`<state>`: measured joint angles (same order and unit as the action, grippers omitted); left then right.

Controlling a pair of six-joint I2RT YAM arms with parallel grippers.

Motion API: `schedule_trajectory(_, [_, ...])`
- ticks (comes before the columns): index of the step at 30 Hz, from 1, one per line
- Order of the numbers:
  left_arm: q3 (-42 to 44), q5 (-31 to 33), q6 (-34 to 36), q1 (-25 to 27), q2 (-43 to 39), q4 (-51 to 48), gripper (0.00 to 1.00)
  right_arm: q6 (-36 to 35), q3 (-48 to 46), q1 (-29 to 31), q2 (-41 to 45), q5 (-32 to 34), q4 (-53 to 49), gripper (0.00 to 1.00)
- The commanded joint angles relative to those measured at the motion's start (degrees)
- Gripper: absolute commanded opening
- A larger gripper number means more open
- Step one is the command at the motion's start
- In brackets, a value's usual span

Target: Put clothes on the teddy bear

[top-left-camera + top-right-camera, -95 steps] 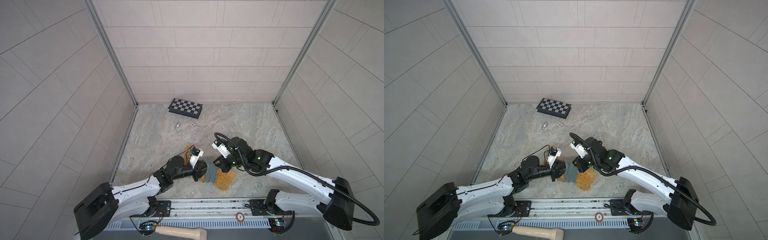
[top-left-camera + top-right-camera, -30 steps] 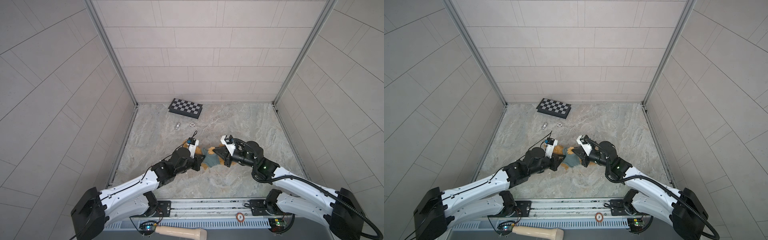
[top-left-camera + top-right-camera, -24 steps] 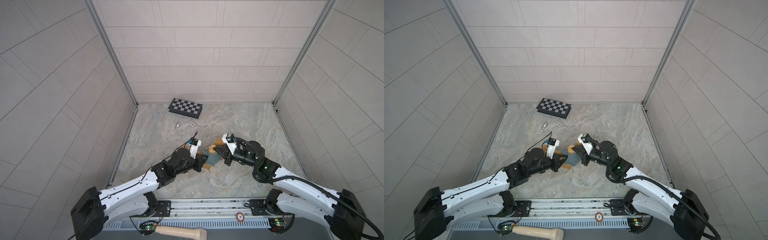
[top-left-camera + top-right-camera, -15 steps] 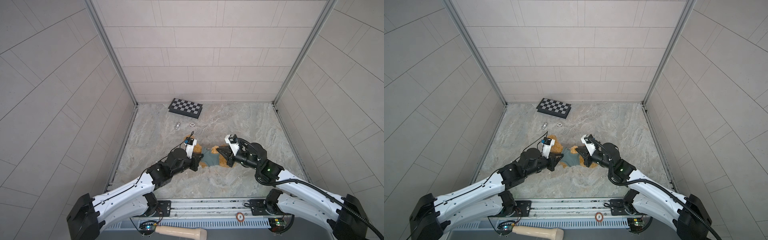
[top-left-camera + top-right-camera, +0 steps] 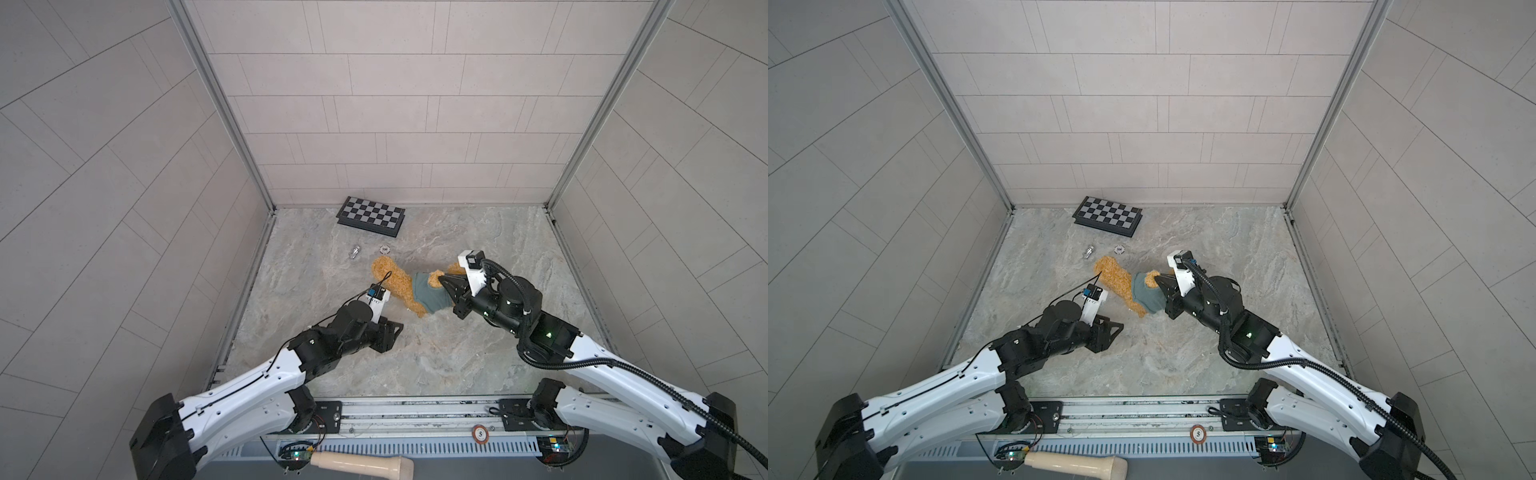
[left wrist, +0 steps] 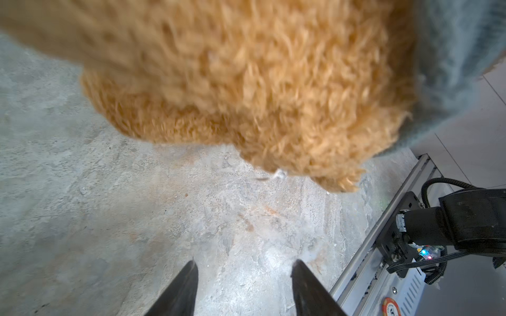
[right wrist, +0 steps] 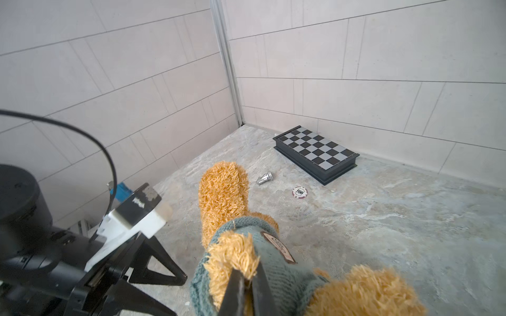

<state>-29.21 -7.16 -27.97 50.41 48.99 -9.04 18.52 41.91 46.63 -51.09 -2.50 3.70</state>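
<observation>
Item: teddy bear (image 5: 395, 280), centre of table (image 5: 457, 365) in a top view, lying long-ways 10-to-4 o'clock, teal knit sweater (image 5: 430, 295) round its mid part. R gripper (image 7: 247, 276): jaws closed, pinching a fur tuft (paw, prob.) that pokes from a sweater opening, at bear's 3 o'clock. L gripper (image 6: 243, 264): jaws part-open, empty, clear of bear at its 7 o'clock. Step, est.: seat sweater. Rec.: R as anchor; L takes knit hem only, no fur, draws along body w/ slow even pull.
</observation>
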Motion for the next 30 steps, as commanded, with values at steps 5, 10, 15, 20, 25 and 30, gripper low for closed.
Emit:
schedule_trajectory(5, [3.23, -1.56, -2.01, 3.56, -3.55, 14.36, 0.53, 7.91, 9.76, 10.76, -5.33, 23.01, -7.45, 0.0])
schedule_trajectory(10, [2.78, 7.99, -2.83, 3.44, -2.52, 17.73, 0.44, 10.51, 11.76, 11.73, -7.91, 24.04, -8.94, 0.0])
schedule_trajectory(15, [3.16, 2.14, -1.83, -0.66, 0.94, 24.02, 0.39, 13.57, 13.4, 12.12, -8.94, 23.55, -10.27, 0.0])
schedule_trajectory(20, [0.26, -3.09, 1.14, -1.34, 7.18, 25.12, 0.32, 15.27, 13.3, 12.59, -8.68, 24.66, -10.9, 0.0])
schedule_trajectory(25, [-1.21, -6.69, 0.93, -1.32, 10.33, 28.01, 0.28, 15.45, 13.27, 12.88, -8.62, 26.06, -11.61, 0.0])
schedule_trajectory(30, [0.67, -7.69, 0.9, -1.33, 5.88, 27.78, 0.37, 15.4, 13.02, 12.92, -7.82, 27.67, -12.33, 0.0])
